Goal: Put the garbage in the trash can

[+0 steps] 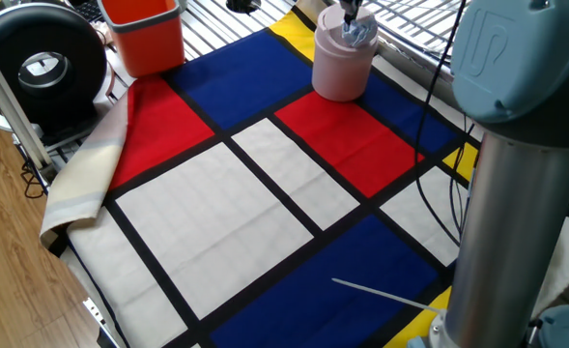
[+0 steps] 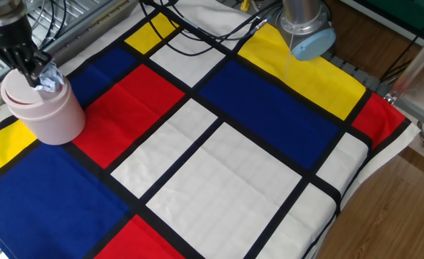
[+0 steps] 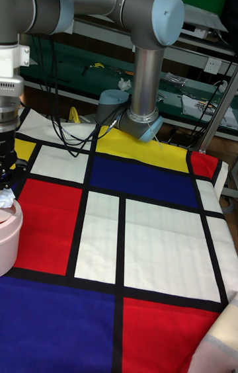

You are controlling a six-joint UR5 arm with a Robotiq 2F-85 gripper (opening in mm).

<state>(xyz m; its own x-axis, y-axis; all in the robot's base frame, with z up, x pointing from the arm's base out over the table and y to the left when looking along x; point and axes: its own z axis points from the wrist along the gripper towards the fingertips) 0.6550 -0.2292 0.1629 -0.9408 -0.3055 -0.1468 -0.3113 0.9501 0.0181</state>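
Observation:
The pale pink trash can (image 2: pixel 44 114) stands at the far left of the checked cloth, also seen in the first fixed view (image 1: pixel 340 66) and at the left edge of the tall view (image 3: pixel 6 235). The garbage (image 2: pixel 50 78), a small crumpled white-grey wad, sits at the can's top rim (image 1: pixel 359 34) (image 3: pixel 5 200). My gripper (image 2: pixel 30 66) reaches down onto the can's top with its dark fingers closed on the wad; it also shows in the first fixed view (image 1: pixel 351 15) and the tall view (image 3: pixel 9 178). The can's lid is only partly hidden under gripper and paper.
An orange square bin (image 1: pixel 145 35) stands at the cloth's corner beside a round black device (image 1: pixel 39 60). The arm's grey column (image 1: pixel 516 193) fills the right foreground. Cables (image 2: pixel 197 32) lie across the yellow and white squares. A thin white rod (image 1: pixel 381 290) lies near the base.

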